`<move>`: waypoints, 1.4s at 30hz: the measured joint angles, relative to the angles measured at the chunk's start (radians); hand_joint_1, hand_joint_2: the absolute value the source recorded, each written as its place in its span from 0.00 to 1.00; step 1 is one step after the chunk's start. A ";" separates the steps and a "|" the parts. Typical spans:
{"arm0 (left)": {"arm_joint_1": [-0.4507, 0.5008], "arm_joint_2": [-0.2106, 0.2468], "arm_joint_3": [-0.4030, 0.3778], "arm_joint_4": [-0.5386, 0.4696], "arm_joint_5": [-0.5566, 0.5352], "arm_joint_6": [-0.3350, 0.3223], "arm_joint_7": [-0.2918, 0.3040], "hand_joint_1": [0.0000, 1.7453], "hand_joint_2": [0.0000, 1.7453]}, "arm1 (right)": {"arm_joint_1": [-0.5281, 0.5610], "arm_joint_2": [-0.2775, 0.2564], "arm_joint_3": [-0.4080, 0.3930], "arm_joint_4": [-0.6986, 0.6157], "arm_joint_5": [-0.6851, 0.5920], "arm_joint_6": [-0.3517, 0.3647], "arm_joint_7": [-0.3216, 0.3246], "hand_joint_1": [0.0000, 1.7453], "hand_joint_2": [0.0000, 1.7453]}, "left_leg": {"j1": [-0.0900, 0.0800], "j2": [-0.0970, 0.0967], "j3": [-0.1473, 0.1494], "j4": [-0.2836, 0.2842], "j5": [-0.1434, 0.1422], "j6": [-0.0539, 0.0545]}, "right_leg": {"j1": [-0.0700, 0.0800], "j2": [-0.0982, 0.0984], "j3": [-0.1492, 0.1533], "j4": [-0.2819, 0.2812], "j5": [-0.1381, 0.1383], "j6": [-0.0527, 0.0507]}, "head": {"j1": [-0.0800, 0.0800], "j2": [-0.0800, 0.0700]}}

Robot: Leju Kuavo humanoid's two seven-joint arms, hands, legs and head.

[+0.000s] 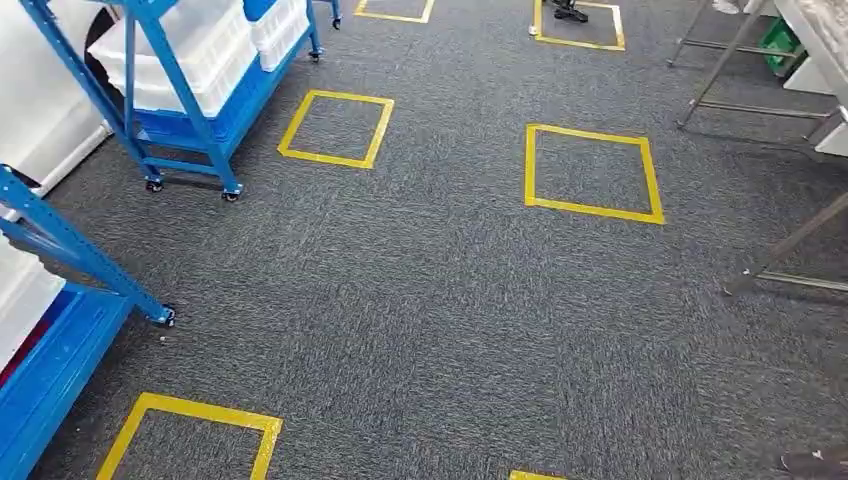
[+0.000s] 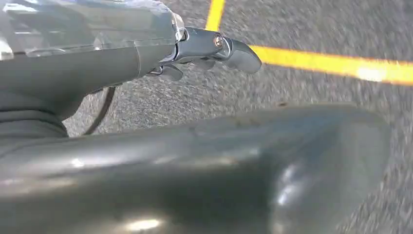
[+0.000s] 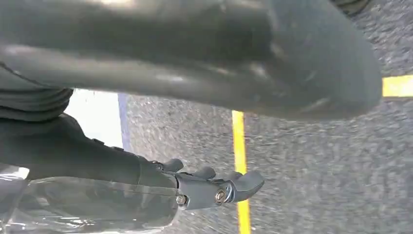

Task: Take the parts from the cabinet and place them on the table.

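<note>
A blue wheeled rack [image 1: 185, 140] with white bins [image 1: 190, 55] stands at the far left, and a second blue rack [image 1: 60, 330] is close by at the near left. The table's metal legs [image 1: 790, 240] and a corner of its top [image 1: 825, 35] are at the right. My left hand [image 2: 146, 63] hangs over the grey carpet, fingers [image 2: 238, 53] stretched out and apart from the thumb [image 2: 243, 165], nothing between them. My right hand [image 3: 146, 180] hangs the same way, fingers [image 3: 243, 185] straight, thumb [image 3: 195, 48] apart, holding nothing. A clear glossy cover lies along each hand.
Yellow tape squares [image 1: 592, 170] [image 1: 335, 128] [image 1: 190, 435] mark the grey carpet between racks and table. A dark object [image 1: 570, 12] sits in a far square. A green item [image 1: 780, 42] lies under the table.
</note>
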 joint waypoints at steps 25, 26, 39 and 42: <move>0.005 0.067 0.035 0.016 0.050 0.027 -0.011 0.00 0.00 | 0.001 0.000 0.004 -0.029 0.111 0.053 -0.098 0.00 0.00 | 0.013 0.075 0.016 -0.037 0.017 0.001 | -0.042 -0.076 -0.073 0.201 -0.161 0.060 | 0.002 0.000; 0.006 0.069 0.036 0.018 0.050 0.027 -0.010 0.00 0.00 | 0.001 0.000 0.003 -0.029 0.113 0.053 -0.098 0.00 0.00 | 0.014 0.068 0.014 -0.036 0.018 0.000 | -0.044 -0.075 -0.091 0.239 -0.172 0.062 | 0.002 0.000; 0.009 0.098 0.043 0.043 0.048 0.025 -0.009 0.00 0.00 | 0.002 0.005 0.001 -0.020 0.129 0.051 -0.100 0.00 0.00 | 0.022 0.068 -0.071 0.105 -0.060 -0.063 | -0.049 -0.071 0.024 -0.041 -0.005 0.012 | -0.007 0.000; 0.007 0.102 0.043 0.051 0.044 0.024 -0.012 0.00 0.00 | 0.005 0.005 -0.001 -0.019 0.130 0.051 -0.100 0.00 0.00 | 0.022 0.081 -0.147 0.293 -0.137 -0.064 | -0.034 -0.118 0.015 -0.039 -0.006 0.006 | -0.007 0.000</move>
